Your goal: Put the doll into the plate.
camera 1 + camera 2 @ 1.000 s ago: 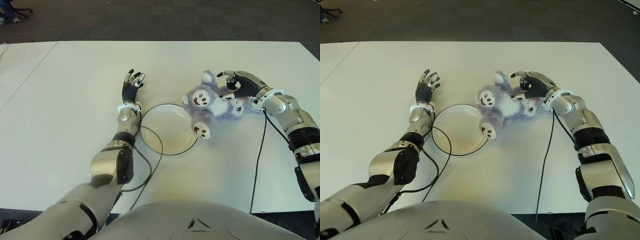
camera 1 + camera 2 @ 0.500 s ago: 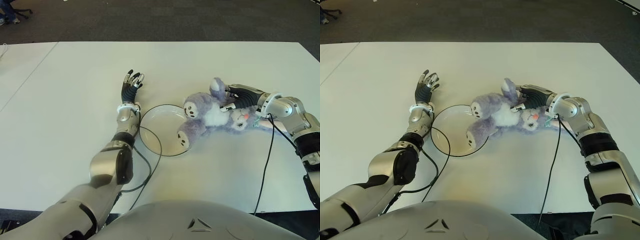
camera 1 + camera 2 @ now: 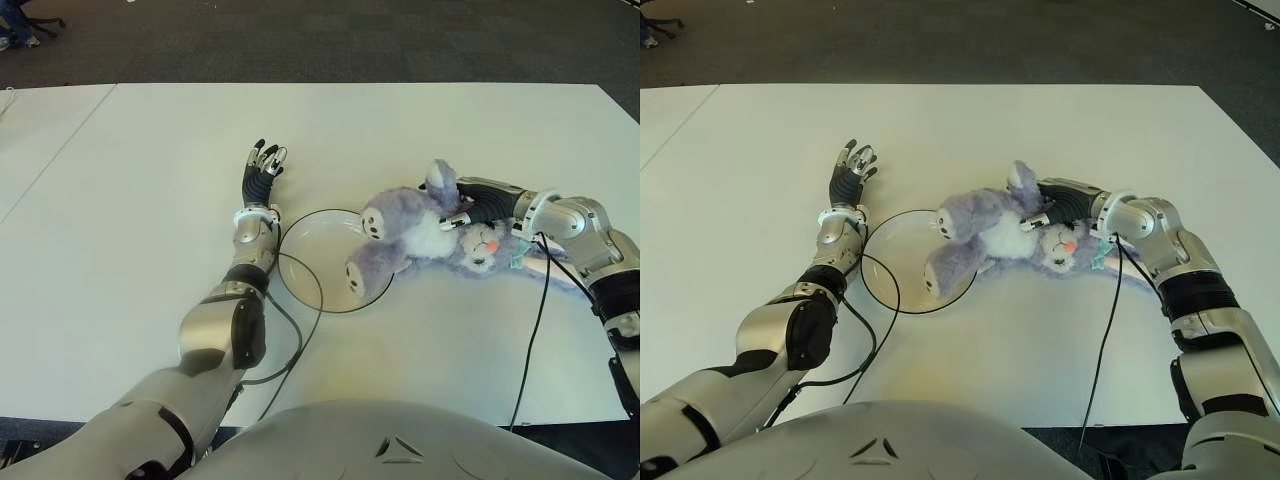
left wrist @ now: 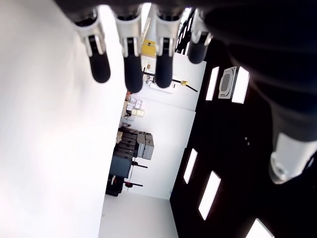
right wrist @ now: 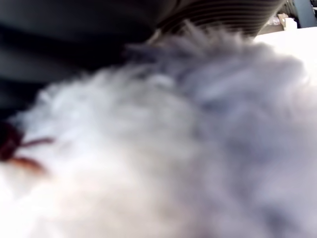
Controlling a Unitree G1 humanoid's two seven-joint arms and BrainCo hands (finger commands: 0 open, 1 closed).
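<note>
A purple and white plush doll (image 3: 425,236) lies on its back on the white table (image 3: 150,200), just right of the plate. Its two feet reach over the right rim of the round white plate (image 3: 312,252), which has a dark edge. My right hand (image 3: 468,205) is at the doll's far side, fingers spread on its body near the head; in the right wrist view fur (image 5: 163,148) fills the picture. My left hand (image 3: 263,168) shows left of and behind the plate, fingers (image 4: 132,74) straight and spread, holding nothing.
A black cable (image 3: 305,320) loops from my left arm past the plate's left rim. Another cable (image 3: 530,330) runs from my right wrist toward the near table edge. A seam with a second table (image 3: 60,150) lies at the far left.
The doll has tipped from facing up beside the plate to lying flat, its legs swinging left over the plate's rim. My right hand moved slightly toward me with it. The left hand stayed put.
</note>
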